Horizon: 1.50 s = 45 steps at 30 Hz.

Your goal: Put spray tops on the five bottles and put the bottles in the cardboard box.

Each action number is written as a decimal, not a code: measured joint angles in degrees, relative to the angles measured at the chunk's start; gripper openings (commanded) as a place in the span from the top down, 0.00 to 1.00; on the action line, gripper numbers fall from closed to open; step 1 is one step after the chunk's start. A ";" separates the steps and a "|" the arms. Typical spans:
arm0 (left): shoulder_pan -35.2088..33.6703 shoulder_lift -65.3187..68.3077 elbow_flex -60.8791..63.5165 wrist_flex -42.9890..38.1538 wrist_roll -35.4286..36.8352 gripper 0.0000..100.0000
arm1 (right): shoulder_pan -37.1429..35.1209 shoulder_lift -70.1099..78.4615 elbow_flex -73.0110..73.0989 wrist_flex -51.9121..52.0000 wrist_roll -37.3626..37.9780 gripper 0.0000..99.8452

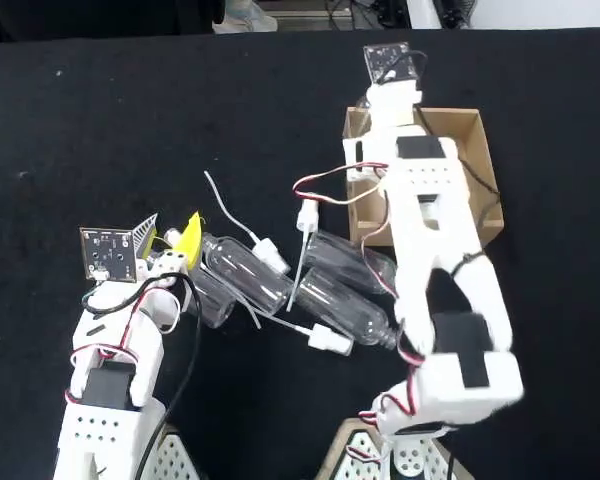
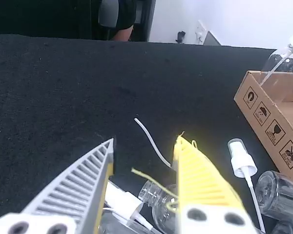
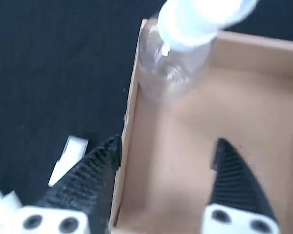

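Several clear bottles [image 1: 345, 305] lie uncapped in a heap at mid table, with loose white spray tops [image 1: 330, 340] among them. My left gripper [image 1: 172, 222] stands open just left of the heap. Its grey and yellow fingers [image 2: 200, 180] straddle an open bottle neck [image 2: 154, 192] and a spray top [image 2: 122, 202]. My right gripper [image 3: 168, 142] is open above the cardboard box [image 3: 244, 112], holding nothing. One bottle [image 3: 173, 68] with a spray top [image 3: 205, 17] on it rests in the box's far corner.
A spray top's white dip tube [image 2: 154, 146] lies on the black cloth beyond the left gripper. Another spray top [image 2: 241, 163] sits between the heap and the box [image 2: 276, 117]. The right arm [image 1: 435, 250] spans over the right-hand bottles.
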 measured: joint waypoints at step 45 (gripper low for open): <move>-31.12 0.00 -3.60 0.00 19.08 0.81 | -47.74 -29.80 27.78 0.18 3.78 0.83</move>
